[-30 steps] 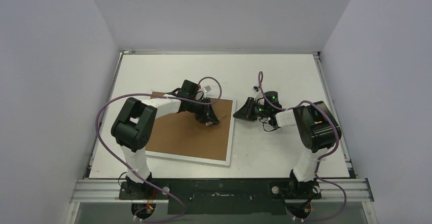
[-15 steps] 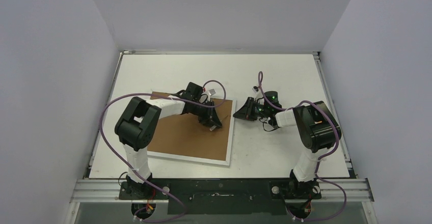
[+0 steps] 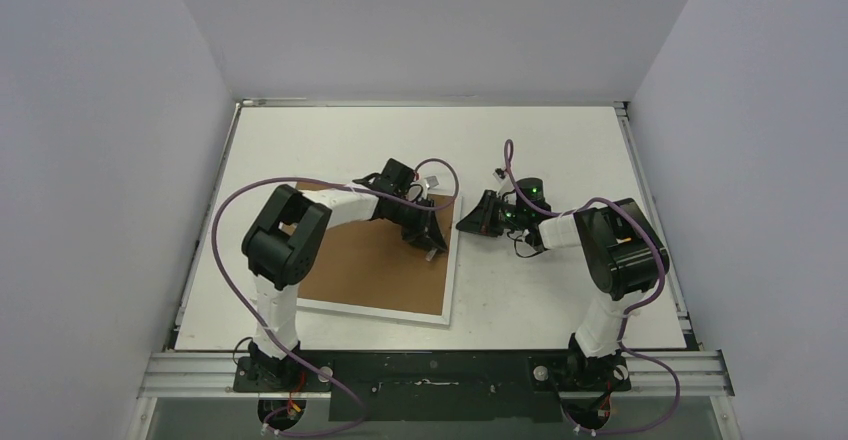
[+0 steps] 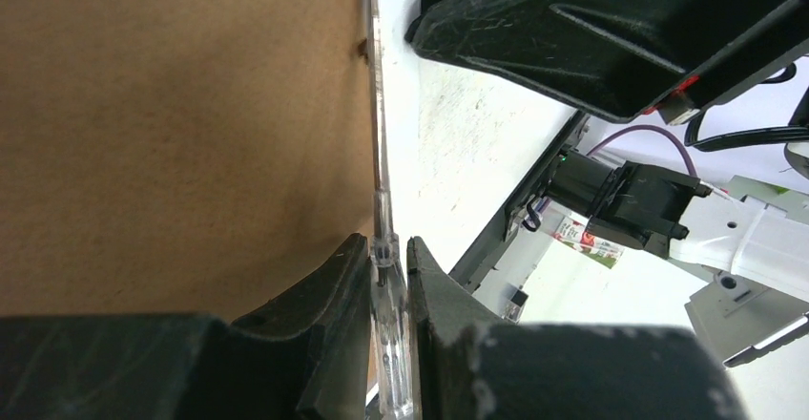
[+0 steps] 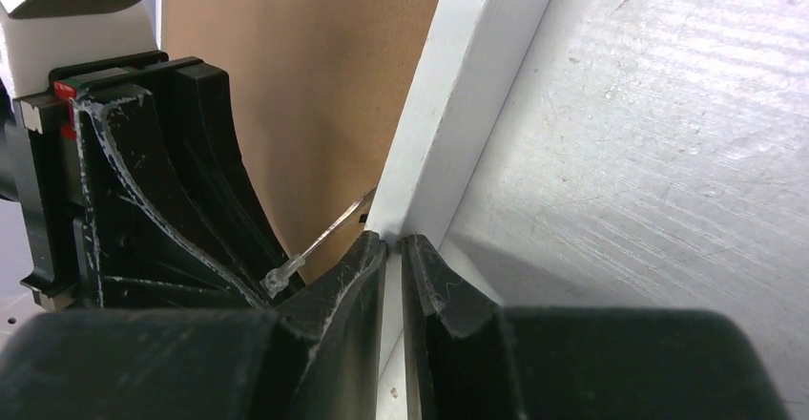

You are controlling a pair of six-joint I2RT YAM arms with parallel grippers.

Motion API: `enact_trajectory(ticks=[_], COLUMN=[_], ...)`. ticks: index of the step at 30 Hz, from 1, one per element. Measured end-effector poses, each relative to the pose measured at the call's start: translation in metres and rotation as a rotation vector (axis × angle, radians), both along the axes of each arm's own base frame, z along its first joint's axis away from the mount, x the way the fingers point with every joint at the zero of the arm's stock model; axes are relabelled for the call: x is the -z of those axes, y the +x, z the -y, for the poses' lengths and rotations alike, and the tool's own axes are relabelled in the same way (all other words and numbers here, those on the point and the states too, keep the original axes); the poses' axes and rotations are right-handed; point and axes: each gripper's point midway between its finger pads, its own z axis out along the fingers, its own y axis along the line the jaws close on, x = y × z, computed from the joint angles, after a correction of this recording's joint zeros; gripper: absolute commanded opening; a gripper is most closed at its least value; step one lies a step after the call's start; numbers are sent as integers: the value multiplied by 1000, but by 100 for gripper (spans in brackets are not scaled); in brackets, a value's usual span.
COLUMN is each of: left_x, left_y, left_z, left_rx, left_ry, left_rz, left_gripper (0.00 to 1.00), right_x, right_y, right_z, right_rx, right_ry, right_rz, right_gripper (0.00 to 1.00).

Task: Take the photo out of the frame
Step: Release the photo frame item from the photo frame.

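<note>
One white worktop (image 3: 560,140) is carrying everything, and one frame (image 3: 370,270) is lying flat on its left half with the brown back (image 4: 172,124) facing up and the narrow white border (image 5: 458,105) running round it. The frame is sitting a little askew, its right edge pointing toward the middle of the worktop.

Two arms are reaching in from the near edge. The left arm (image 3: 290,240) is bending over the frame toward its far right corner. The right arm (image 3: 620,250) is leaning left, so its tip is meeting the frame's right edge from outside.

Each arm is showing two fingers. The left fingers (image 4: 334,277) are pinching one clear stick (image 4: 379,153) between them. They are hovering over the right edge of the brown back. The right fingers (image 5: 348,277) are pressing almost together, with their tips resting against the white border, just beside the stick.

The stick is lying along the seam where the brown back is meeting the white border, with its thin end tucked at that seam.
</note>
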Motion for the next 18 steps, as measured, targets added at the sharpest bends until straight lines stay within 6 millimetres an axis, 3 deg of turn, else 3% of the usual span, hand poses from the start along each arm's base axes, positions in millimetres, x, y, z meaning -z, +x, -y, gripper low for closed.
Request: enact_trajectory(ticks=[11,18], left_x=[-9,-4], left_y=[-14,-20], left_z=[40,46], left_rx=[108,125], left_ry=[-27,-25], left_rz=[32,24], left_gripper=[0,0], right_x=[0,0], right_y=[0,0], right_z=[-4,-4], right_rx=[-5,-4], right_ry=[-6,-6], right_rz=[4,5], right_gripper=[12,16])
